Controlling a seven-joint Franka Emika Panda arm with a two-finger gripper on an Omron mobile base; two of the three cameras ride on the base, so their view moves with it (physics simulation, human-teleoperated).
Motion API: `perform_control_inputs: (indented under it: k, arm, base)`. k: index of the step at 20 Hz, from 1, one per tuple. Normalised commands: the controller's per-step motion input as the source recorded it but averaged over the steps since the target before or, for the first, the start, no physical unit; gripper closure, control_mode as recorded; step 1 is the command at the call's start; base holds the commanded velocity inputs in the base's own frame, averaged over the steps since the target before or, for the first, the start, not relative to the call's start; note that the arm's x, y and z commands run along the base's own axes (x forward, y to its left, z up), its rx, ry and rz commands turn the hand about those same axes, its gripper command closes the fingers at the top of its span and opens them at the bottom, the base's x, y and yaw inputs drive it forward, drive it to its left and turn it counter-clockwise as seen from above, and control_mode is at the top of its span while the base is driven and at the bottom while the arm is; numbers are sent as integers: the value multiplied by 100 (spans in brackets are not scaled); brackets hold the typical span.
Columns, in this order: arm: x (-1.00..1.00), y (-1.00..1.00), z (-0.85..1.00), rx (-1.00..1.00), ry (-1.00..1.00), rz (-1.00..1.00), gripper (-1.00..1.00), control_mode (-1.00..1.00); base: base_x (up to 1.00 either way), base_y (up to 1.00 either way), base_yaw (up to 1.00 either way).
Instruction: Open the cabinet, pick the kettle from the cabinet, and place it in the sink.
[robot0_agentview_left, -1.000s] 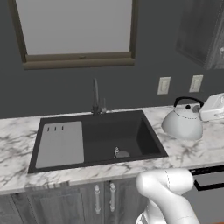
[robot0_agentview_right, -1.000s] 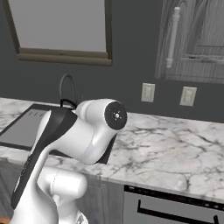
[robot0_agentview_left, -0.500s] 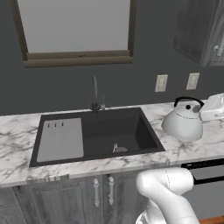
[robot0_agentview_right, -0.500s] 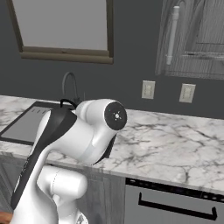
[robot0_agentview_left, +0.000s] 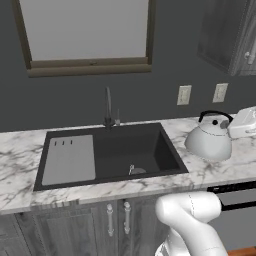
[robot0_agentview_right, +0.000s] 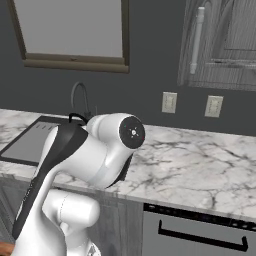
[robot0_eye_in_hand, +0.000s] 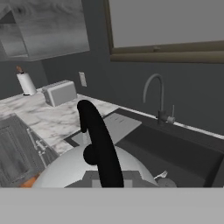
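At right of the left base frame, the kettle (robot0_agentview_left: 209, 144) lies beside the sink (robot0_agentview_left: 125, 150), not in it (in the same place as 1 s ago); transfer remains. Whether the gripper clasps it cannot be told.

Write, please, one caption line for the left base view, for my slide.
Kettle resting on the marble counter, right of the black sink, beside the white hand; faucet and window behind.

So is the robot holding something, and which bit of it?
Seemingly the kettle, by its dark arched handle; the jaws themselves are hidden behind it.
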Motion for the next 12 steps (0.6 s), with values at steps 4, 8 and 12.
perform_control_inputs:
  k: [4,8,12]
  arm:
    - [0,0,0,0,0,0,100,100]
    - [0,0,0,0,0,0,100,100]
    - [0,0,0,0,0,0,100,100]
  base:
    - [0,0,0]
    - [0,0,0]
    - [0,0,0]
